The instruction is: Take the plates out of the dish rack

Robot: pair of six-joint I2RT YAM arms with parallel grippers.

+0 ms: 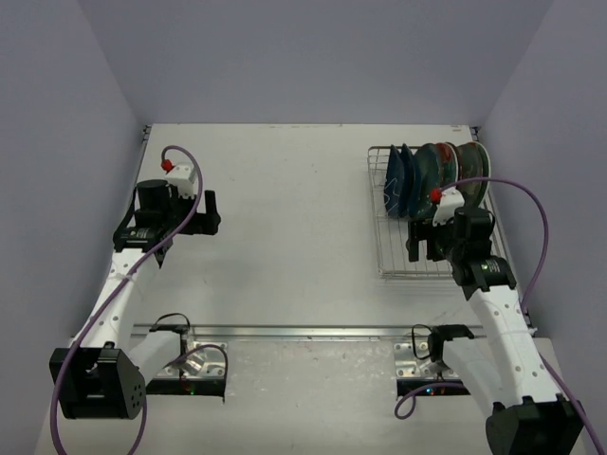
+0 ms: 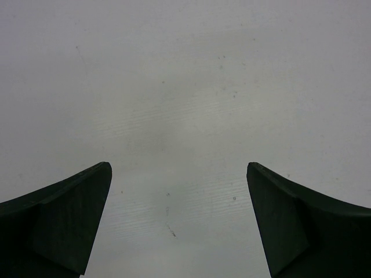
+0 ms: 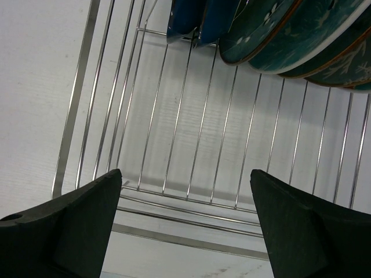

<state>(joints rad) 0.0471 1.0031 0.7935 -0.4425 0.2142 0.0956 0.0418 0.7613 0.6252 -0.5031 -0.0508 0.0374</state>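
1. Plates (image 1: 436, 175) stand on edge in the far half of the dish rack (image 1: 398, 258); the right gripper (image 1: 427, 248), jaws wide, hovers over its bare near half.
2. Left gripper (image 1: 211, 212), also wide, is well left of the rack, over the table (image 1: 303, 190).
3. The right wrist and top external views show free wires before the plates' lower rims.

Enclosed work bay: white table, three plain walls.
The flat matt white table top (image 1: 303, 218) shows faint dark specks and scuffs. A plain pale lavender back wall (image 1: 313, 57) meets a matching left side wall (image 1: 57, 161) and right side wall (image 1: 564, 133) at the table's edges. A silver metal rail (image 1: 303, 332) crosses the near edge. Lighting is even, with soft shadows.
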